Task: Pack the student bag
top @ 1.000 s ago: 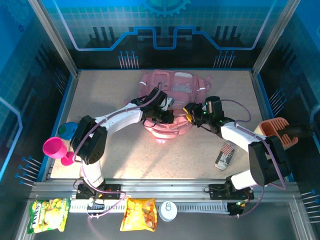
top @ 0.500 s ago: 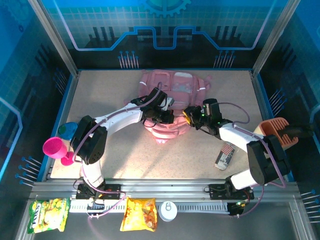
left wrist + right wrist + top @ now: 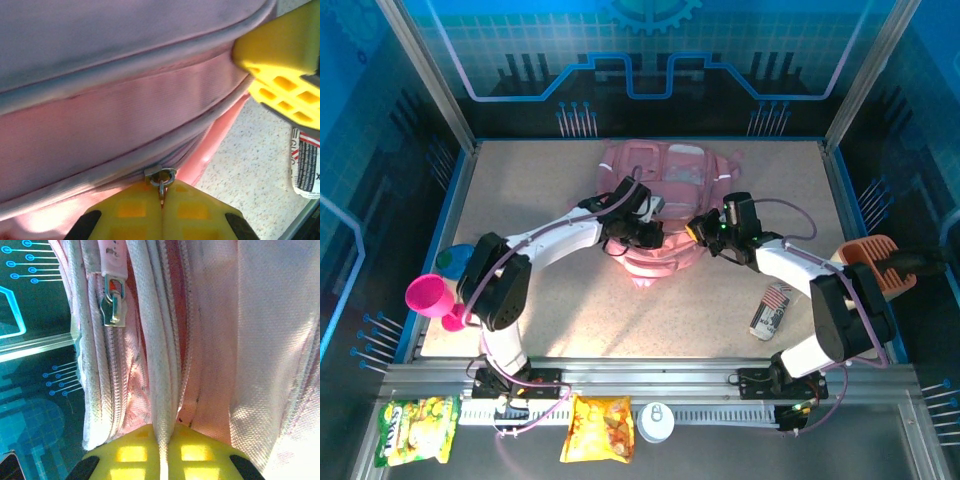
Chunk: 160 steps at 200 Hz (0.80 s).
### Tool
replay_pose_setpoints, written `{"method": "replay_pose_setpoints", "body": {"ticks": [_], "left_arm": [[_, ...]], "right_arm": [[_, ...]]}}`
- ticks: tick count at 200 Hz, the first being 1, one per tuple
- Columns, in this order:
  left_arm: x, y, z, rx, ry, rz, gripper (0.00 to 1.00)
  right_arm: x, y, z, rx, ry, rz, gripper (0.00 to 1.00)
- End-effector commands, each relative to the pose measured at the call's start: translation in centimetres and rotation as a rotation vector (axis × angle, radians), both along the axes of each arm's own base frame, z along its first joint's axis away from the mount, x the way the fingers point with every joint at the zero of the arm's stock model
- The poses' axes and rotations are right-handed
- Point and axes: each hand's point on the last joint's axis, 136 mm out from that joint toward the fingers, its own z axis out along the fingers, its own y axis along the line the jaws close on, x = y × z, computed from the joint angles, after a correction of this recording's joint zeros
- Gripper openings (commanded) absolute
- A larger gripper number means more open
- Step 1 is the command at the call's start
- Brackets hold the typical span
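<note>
Centrally, toward the far side of the desk (image 3: 535, 285), lies the student bag (image 3: 670, 172). At its near edge the left end effector (image 3: 161, 202) is clamped shut on a metal zip pull (image 3: 161, 178). Just to the right, the right end effector (image 3: 160, 440) is pinched closed on a white piped seam (image 3: 155, 365).

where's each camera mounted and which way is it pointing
Top external: above, behind the robot, looking down; left arm and right arm reach the large soft pink fabric backpack.
Left wrist: on left arm, facing the backpack's side; left end effector shut on metal zip pull.
Right wrist: on right arm, facing its zips; right end effector shut on white piping.
Shared: both wrist views see the backpack.
</note>
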Motion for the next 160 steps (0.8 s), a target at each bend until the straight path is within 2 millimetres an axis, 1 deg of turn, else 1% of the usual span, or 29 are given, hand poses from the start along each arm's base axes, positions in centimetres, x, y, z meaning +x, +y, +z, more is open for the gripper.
{"method": "replay_pose_setpoints", "body": {"ticks": [1, 34, 49, 74, 91, 116, 128, 137, 148, 160], "left_arm": [[-0.3, 3.1, 0.7, 0.031, -0.007, 0.024, 0.0], [0.2, 6.4, -0.3, 0.06, 0.002, 0.067, 0.0], [0.4, 7.4, -0.1, 0.054, 0.014, 0.081, 0.0], [0.5, 7.8, 0.1, 0.058, -0.002, 0.061, 0.0], [0.7, 8.3, -0.5, 0.094, -0.001, 0.056, 0.0], [1.8, 9.3, -1.2, 0.141, -0.005, 0.085, 0.0], [2.4, 9.4, -1.3, 0.14, -0.004, 0.107, 0.0], [2.7, 8.9, -1.2, 0.118, 0.003, 0.106, 0.0], [2.8, 8.1, -1.0, 0.082, 0.01, 0.097, 0.0], [2.8, 7.3, -0.4, 0.051, -0.005, 0.083, 0.0]], "right_arm": [[1.2, -2.8, 1.2, -0.108, -0.06, -0.058, 0.08], [0.8, -4.3, 1.0, -0.147, -0.058, -0.075, 0.08], [0.6, -5.0, 0.9, -0.172, -0.049, -0.082, 0.08], [0.5, -6.3, 0.9, -0.203, -0.05, -0.092, 0.08], [0.6, -7.4, 0.9, -0.214, -0.051, -0.103, 0.08], [0.5, -8.6, 0.8, -0.213, -0.035, -0.117, 0.08], [0.3, -8.6, 1.0, -0.217, -0.032, -0.113, 0.08], [0.1, -8.3, 1.0, -0.208, -0.027, -0.107, 0.11], [-0.3, -7.9, 1.0, -0.188, -0.018, -0.1, 0.16], [-0.8, -7.1, 1.3, -0.168, -0.021, -0.089, 0.24]]}}
